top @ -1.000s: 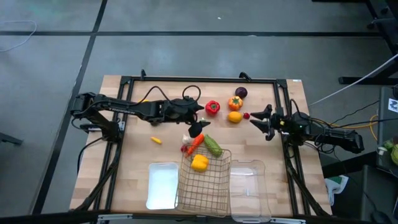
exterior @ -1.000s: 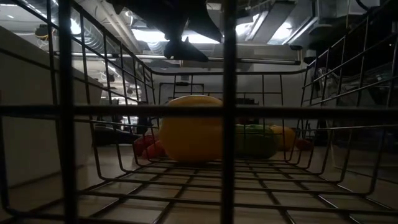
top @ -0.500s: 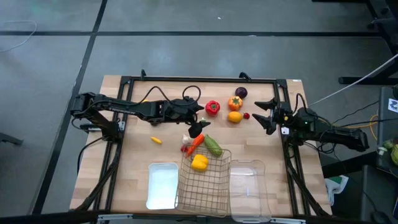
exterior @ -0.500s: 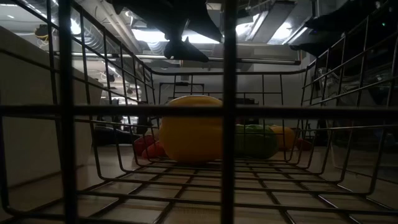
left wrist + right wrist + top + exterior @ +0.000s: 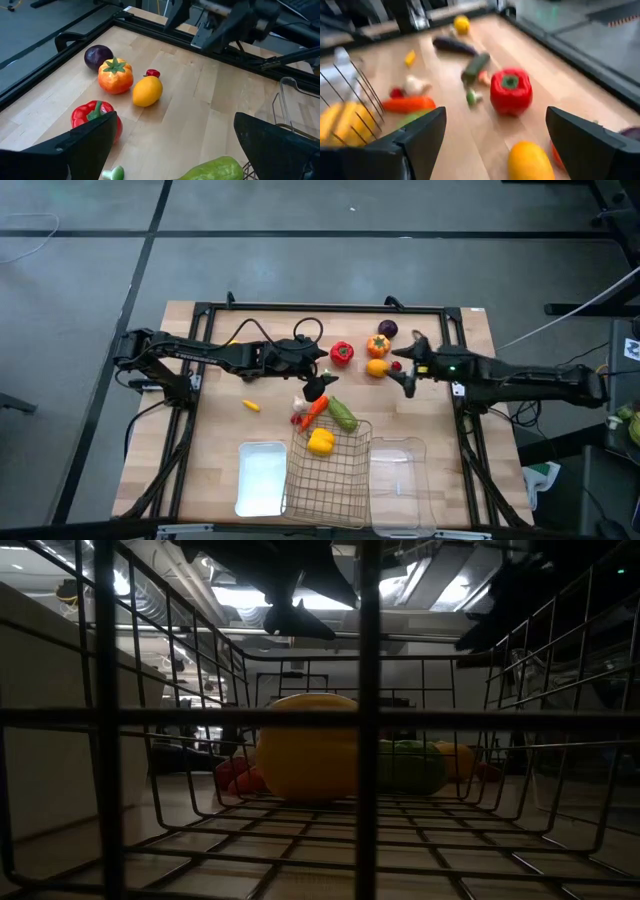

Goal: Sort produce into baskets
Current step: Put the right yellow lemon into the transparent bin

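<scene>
The view from above is bright and even, and the table (image 5: 420,420) has only soft little shadows. The low view is dark, with white lights (image 5: 250,595) glowing up at 12 o'clock, so the wire basket (image 5: 365,720) looks black and the yellow pepper (image 5: 305,755) sits in gloom. The right wrist view is smeared and fuzzy, most of all at 12 o'clock, while the left wrist view is sharp.

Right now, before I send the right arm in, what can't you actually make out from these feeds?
- Low view: wire basket bars and the yellow pepper hide most produce behind.
- Right wrist view: motion blur; purple item cut off by the edge.
- High view: clear bin contents hard to tell; tiny red ball partly behind right gripper.
</scene>
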Available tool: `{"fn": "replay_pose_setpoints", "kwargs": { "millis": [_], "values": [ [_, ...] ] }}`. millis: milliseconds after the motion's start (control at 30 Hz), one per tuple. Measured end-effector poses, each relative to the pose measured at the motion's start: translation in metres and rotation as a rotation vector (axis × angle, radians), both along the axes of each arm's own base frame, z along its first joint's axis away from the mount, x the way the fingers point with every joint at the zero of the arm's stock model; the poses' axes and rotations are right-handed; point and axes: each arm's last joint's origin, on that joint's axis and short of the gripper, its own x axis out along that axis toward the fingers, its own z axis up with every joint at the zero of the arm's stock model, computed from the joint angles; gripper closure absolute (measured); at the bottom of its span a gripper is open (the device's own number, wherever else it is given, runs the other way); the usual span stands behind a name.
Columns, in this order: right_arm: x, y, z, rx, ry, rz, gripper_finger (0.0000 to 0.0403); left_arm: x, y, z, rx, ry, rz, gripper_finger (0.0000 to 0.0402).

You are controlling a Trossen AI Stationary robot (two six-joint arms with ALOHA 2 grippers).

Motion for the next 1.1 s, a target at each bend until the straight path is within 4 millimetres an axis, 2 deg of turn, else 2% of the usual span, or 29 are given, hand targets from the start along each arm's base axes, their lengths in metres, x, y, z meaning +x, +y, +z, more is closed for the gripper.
{"fn": "replay_pose_setpoints", "kwargs": {
  "millis": [300, 533, 733, 1100],
  "values": [
    [0.032, -0.017, -0.02, -0.004, 0.312, -0.016, 0.0063, 0.0, 0.0, 0.0, 0.0, 0.0, -0.001, 0.0004],
    [0.047, -0.036, -0.042, 0.064, 0.443, -0.003, 0.0063, 0.0, 0.0, 0.0, 0.0, 0.001, -0.001, 0.0004],
    [0.054, -0.045, -0.059, 0.063, 0.529, 0.003, 0.0063, 0.0, 0.0, 0.0, 0.0, 0.006, -0.001, 0.0004],
    [0.059, -0.049, -0.081, 0.074, 0.638, 0.006, 0.0063, -0.003, 0.0, -0.005, -0.004, 0.064, -0.002, 0.0004]
  ]
}}
